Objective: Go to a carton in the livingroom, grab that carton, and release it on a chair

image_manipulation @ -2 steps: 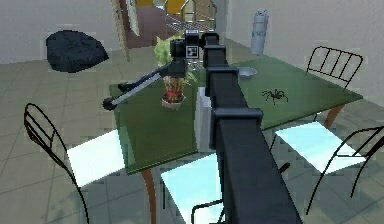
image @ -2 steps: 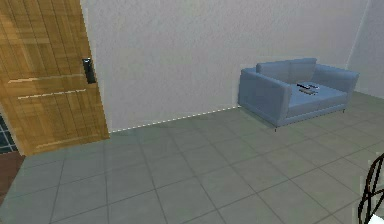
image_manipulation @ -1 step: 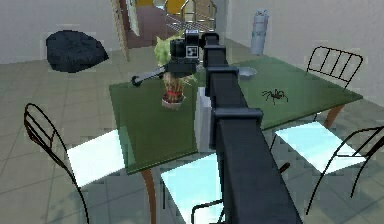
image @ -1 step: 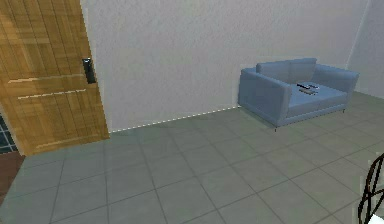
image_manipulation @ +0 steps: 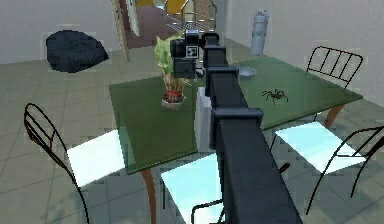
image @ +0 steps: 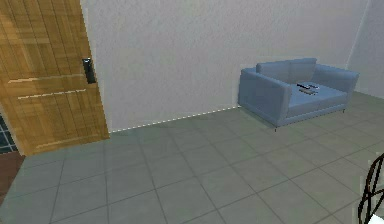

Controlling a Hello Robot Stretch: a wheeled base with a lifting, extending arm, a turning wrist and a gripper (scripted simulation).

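Observation:
In the arm side view my arm (image_manipulation: 235, 130) reaches out over a green-topped table (image_manipulation: 300, 95). The gripper (image_manipulation: 178, 62) sits at its far end, next to the white marker squares. A potted plant (image_manipulation: 170, 80) stands on the table right at or behind it, so I cannot tell whether the gripper holds anything. Black wire chairs with pale blue seats ring the table: one on the left (image_manipulation: 95, 160), one in front (image_manipulation: 195, 185), one on the right (image_manipulation: 310, 140). Another chair (image_manipulation: 335, 65) stands at the far right.
A small black spider-like thing (image_manipulation: 275, 95) lies on the table and a grey cylinder (image_manipulation: 259, 32) stands by its far edge. A dark beanbag (image_manipulation: 75, 50) sits far left. In the forward view: a wooden door (image: 45, 75), a blue sofa (image: 295, 92) holding small items, and tiled floor (image: 190, 170).

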